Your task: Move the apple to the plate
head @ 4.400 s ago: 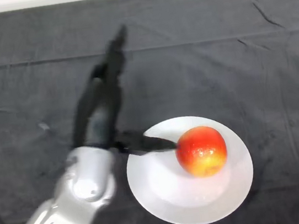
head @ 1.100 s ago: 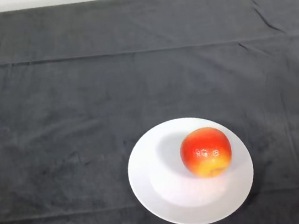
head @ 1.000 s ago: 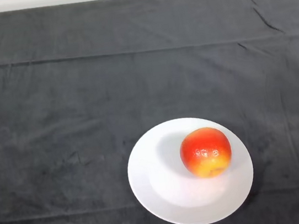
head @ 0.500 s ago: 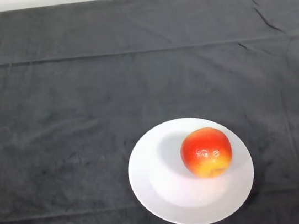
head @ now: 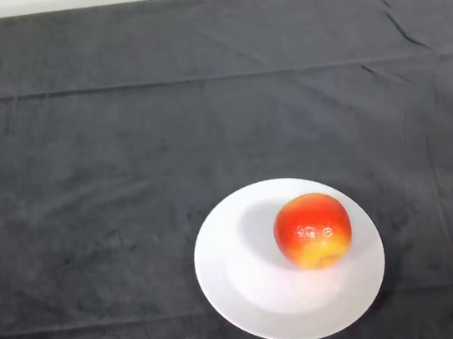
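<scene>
Red-and-yellow apple (head: 313, 231) resting on my white plate (head: 243, 289), right of the plate's middle, near its far-right rim, dark cloth (head: 123, 150) spreading wide left of and beyond the plate

Your head view shows no part of the robot's body, so you cannot read any pose or state from it.

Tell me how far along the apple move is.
Done, by the look of it: the apple sits on the white plate, right of the plate's centre, on the dark cloth. Nothing is in hand; no part of the robot shows. Nothing appears left to do.
</scene>
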Available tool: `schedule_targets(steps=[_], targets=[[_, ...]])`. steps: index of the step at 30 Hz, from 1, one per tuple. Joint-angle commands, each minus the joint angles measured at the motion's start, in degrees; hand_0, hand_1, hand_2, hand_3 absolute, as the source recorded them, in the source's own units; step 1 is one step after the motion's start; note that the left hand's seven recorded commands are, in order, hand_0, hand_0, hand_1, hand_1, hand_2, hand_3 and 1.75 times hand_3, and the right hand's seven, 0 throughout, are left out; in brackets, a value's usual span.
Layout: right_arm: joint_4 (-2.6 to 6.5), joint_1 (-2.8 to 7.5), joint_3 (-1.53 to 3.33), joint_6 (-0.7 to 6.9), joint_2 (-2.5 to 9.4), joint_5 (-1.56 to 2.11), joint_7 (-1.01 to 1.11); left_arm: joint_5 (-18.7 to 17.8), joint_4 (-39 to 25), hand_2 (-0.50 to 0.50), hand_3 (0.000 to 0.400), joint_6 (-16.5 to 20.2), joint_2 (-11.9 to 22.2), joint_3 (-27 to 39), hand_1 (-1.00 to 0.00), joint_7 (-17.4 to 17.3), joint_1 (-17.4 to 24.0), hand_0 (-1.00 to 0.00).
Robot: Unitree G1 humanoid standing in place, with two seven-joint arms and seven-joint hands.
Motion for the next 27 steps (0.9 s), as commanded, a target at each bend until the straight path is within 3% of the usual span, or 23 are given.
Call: schedule_targets(steps=[1, 27], targets=[[-0.16, -0.93, -0.41, -0.39, -1.64, 0.09, 0.09, 0.45, 2.78, 0.00, 0.000, -1.00, -0.97, 2.40, 0.00, -0.32, -2.27, 0.00], [-0.15, -0.93, -0.41, -0.39, -1.64, 0.07, 0.10, 0.97, 2.80, 0.00, 0.000, -1.06, -1.34, 3.03, 0.00, -0.79, -2.53, 0.00]])
